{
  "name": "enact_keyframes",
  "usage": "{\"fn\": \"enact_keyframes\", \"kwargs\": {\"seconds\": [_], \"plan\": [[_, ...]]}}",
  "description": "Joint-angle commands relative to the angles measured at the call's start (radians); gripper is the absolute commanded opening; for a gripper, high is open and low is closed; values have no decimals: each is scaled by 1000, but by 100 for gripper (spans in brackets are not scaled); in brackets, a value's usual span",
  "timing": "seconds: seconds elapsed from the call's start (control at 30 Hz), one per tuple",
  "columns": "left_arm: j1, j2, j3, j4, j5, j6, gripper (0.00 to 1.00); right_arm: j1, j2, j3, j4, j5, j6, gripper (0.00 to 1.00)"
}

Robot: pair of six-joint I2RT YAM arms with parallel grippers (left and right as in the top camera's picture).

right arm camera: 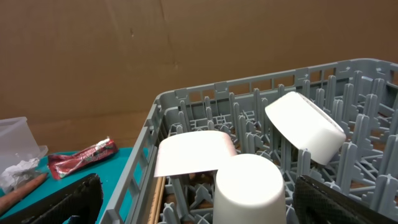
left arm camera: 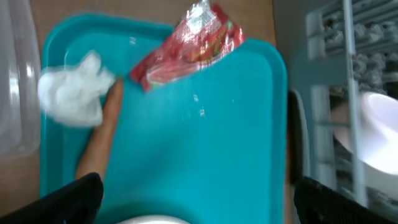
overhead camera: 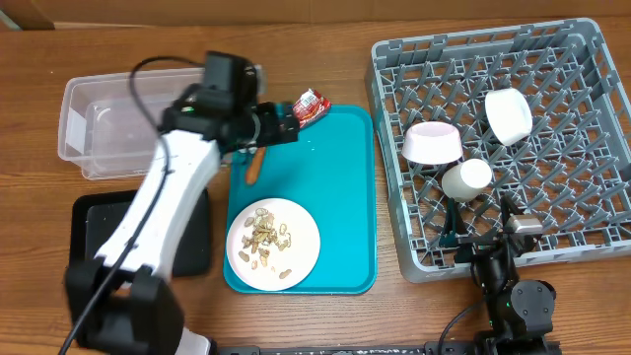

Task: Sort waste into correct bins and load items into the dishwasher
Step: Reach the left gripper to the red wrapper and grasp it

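Note:
A red wrapper (overhead camera: 309, 106) lies at the far edge of the teal tray (overhead camera: 340, 197); it also shows in the left wrist view (left arm camera: 189, 46). A crumpled white tissue (left arm camera: 74, 93) and an orange carrot stick (overhead camera: 255, 165) lie at the tray's left. A white plate (overhead camera: 273, 244) holds peanut shells. My left gripper (overhead camera: 284, 122) hovers over the tray's far left, open and empty (left arm camera: 199, 208). My right gripper (right arm camera: 199, 202) is open and empty at the rack's near edge, in front of a white cup (right arm camera: 249, 186).
The grey dish rack (overhead camera: 582, 89) holds a white bowl (overhead camera: 432, 143), the cup (overhead camera: 466, 179) and a second cup (overhead camera: 508, 115). A clear plastic bin (overhead camera: 108, 123) stands at the far left, a black bin (overhead camera: 99, 232) in front of it.

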Motion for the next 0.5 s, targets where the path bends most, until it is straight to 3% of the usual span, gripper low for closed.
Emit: {"fn": "enact_keyframes", "kwargs": {"seconds": [0.0,0.23,0.47], "plan": [[-64,71,31,70,-201,83,100,-3,-11,-10,8,0,4,100],[-127,272,31,279,-251,200,95,-3,-11,-10,8,0,4,100],[-131,367,31,442,-301,205,89,-3,-11,-10,8,0,4,100]]}}
